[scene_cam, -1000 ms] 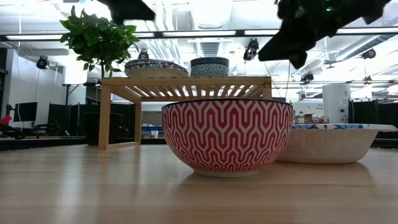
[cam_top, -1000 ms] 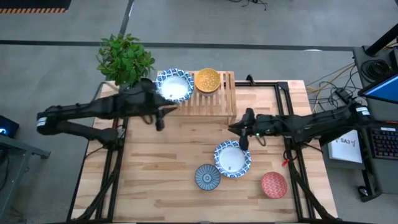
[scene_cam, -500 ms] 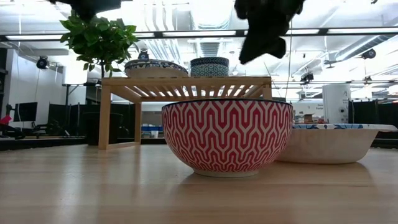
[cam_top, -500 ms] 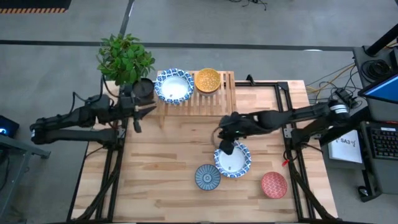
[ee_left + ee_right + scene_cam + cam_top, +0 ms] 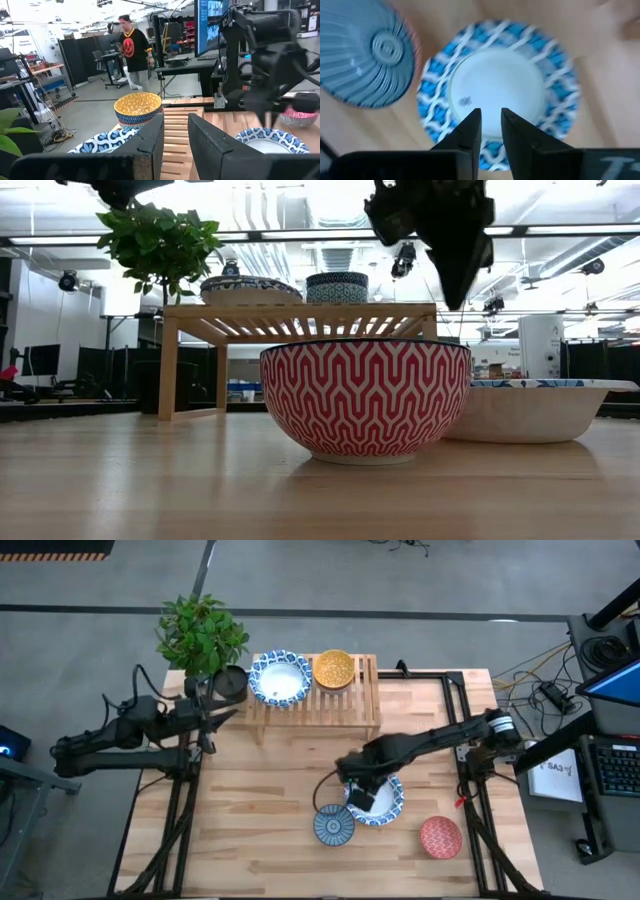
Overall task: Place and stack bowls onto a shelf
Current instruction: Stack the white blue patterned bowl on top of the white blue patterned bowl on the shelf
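Observation:
The light-wood shelf carries a white blue-rimmed bowl and a yellow bowl, both resting on their bases on its slatted top. On the plank table stand another white blue-rimmed bowl, a blue-grey bowl and a red bowl. My right gripper hangs over the white table bowl, pointing down, its fingers close together and touching nothing. My left gripper waits shut, left of the shelf. The other bowls are in view.
A dark pot with a green plant stands at the table's far left corner, beside the shelf. The blue-grey bowl sits close to the white one. A person stands in the room beyond the table.
My right gripper has swung from beside the shelf's right end toward the near edge and the left, tipping down until it hangs over the white bowl on the table. My left gripper has drawn back from the shelf toward the table's left edge. No bowl has moved.

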Motion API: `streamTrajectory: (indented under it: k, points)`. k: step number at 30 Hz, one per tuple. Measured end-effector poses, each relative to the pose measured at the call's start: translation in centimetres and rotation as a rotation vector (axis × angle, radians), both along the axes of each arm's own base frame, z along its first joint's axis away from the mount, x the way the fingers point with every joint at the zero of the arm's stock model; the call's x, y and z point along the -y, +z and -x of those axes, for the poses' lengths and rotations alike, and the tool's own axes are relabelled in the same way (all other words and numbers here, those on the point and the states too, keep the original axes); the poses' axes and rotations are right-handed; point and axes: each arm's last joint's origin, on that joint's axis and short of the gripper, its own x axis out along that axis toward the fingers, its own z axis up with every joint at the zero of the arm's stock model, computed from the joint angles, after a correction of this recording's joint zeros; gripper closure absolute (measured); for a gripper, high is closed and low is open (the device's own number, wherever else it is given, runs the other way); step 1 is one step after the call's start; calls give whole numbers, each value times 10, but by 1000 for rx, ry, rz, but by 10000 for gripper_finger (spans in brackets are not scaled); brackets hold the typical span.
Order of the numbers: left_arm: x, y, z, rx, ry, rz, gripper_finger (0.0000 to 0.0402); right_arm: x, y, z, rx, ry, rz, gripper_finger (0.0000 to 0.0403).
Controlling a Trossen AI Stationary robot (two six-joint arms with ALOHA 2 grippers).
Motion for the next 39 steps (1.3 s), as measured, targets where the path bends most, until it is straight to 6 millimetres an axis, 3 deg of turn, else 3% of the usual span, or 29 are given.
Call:
streamTrajectory:
  k: [12, 24, 28, 39]
  points:
    - [0, -3, 1, -6, 0, -4, 332, -52, -26, 2, -58, 247, 18, 234]
    - [0, -4, -2, -18, 1, -18, 332, -109, -33, 18, 26, 300, 119, 234]
    - [0, -4, -2, -19, 1, -22, 332, -116, -45, 19, 28, 314, 201, 235]
    - [0, -4, -2, -19, 0, -21, 332, -114, -89, 20, -33, 305, 220, 244]
